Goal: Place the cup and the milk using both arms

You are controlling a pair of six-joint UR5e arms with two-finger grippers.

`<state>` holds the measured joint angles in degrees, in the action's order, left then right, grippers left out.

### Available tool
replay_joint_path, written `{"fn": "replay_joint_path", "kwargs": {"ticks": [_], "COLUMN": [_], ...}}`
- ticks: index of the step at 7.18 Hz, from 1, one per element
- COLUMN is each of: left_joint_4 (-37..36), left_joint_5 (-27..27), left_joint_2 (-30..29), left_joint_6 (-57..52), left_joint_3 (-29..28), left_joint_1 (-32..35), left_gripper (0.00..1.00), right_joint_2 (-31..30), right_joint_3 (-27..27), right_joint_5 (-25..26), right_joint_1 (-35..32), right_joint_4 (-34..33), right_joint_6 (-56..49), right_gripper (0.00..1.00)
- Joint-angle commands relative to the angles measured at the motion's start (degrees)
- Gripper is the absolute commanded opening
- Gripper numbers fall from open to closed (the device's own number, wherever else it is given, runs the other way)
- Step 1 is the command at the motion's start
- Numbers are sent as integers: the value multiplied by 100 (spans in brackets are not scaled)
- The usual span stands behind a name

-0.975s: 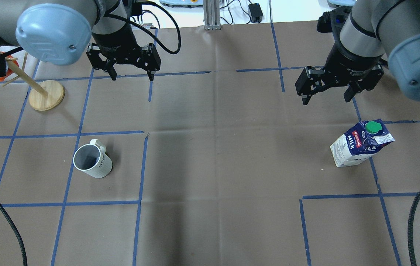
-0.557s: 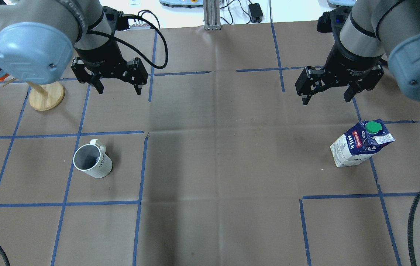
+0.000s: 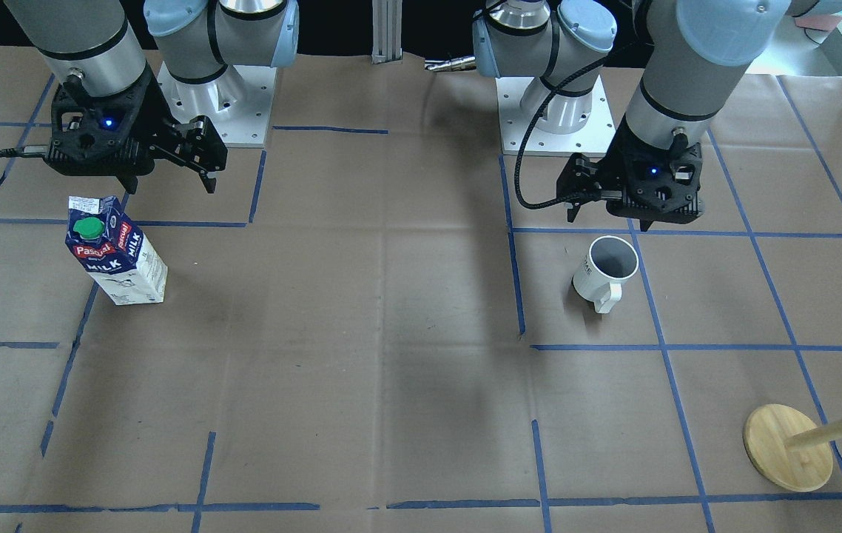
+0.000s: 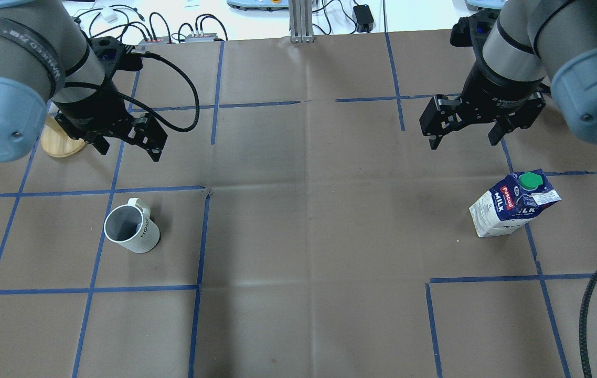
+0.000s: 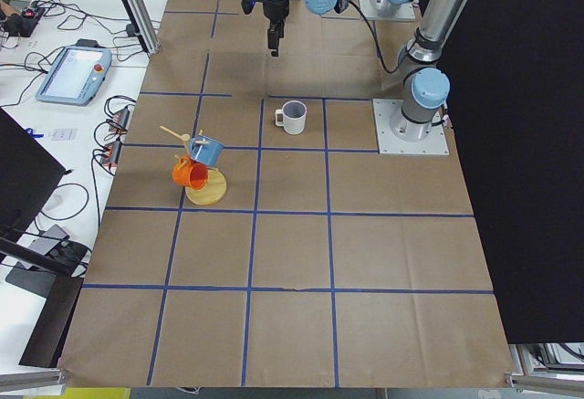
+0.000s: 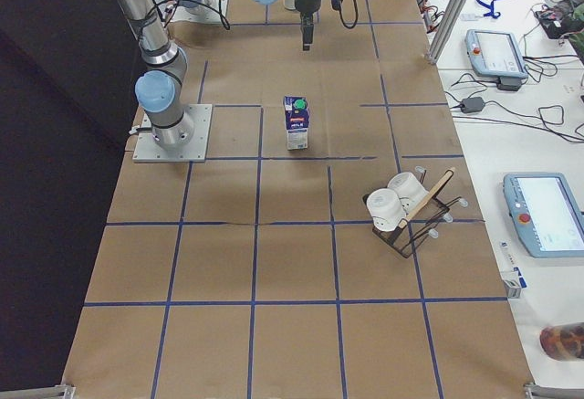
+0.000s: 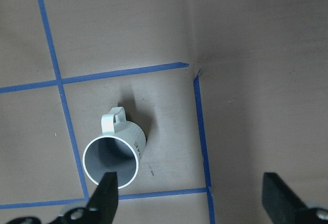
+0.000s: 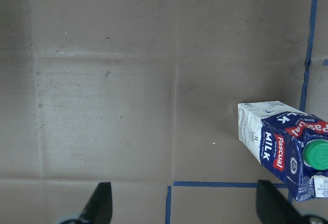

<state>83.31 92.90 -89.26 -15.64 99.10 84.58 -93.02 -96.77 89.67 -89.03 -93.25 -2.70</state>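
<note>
From my console, the wooden stand [image 4: 57, 145] at the left end of the surface [image 4: 304, 236] is my reference. The cup [image 4: 131, 229] stands upright near that stand, on the robot's side of it, inside a square of blue tape [image 4: 157, 189], with its grey inside facing up and its handle turned away from the robot's bases. The left end effector [image 4: 129, 151] hangs above the surface roughly over the cup, away from the stand's round base. Its fingers are spread wide and touch neither. In the left wrist view the cup sits low and to one side, and one dark finger [image 7: 105, 196] overlaps its rim. The milk [image 4: 513, 205] stands upright well apart from the stand, toward the opposite end of the surface, with its green cap [image 4: 530, 181] on top. The right end effector [image 4: 464, 140] hovers at that same far end, clear of the carton and higher than its top, with its fingers also spread wide.
</note>
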Motion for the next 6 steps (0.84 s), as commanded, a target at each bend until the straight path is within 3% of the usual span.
{"fn": "replay_joint_path", "kwargs": {"ticks": [1,2,3,6], "left_joint_4": [-356,-1526,-2199,-2511], "left_joint_5": [0,0,9,-18], "left_joint_2": [320,356,348,155], "left_joint_6": [-405,-640,-920,-1319], "left_joint_3": [851,1605,2021,2472], "left_joint_1": [-702,-1210,-1563,-1681], "left_gripper": [99,100,100,100], "right_joint_2": [-6,3,3,-6], "right_joint_3": [0,0,0,9], "right_joint_5": [7,-2,7,7], "right_joint_1": [0,0,0,0], "right_joint_4": [0,0,0,0], "right_joint_6": [-2,6,-2,-11], "right_gripper": [100,100,100,100]}}
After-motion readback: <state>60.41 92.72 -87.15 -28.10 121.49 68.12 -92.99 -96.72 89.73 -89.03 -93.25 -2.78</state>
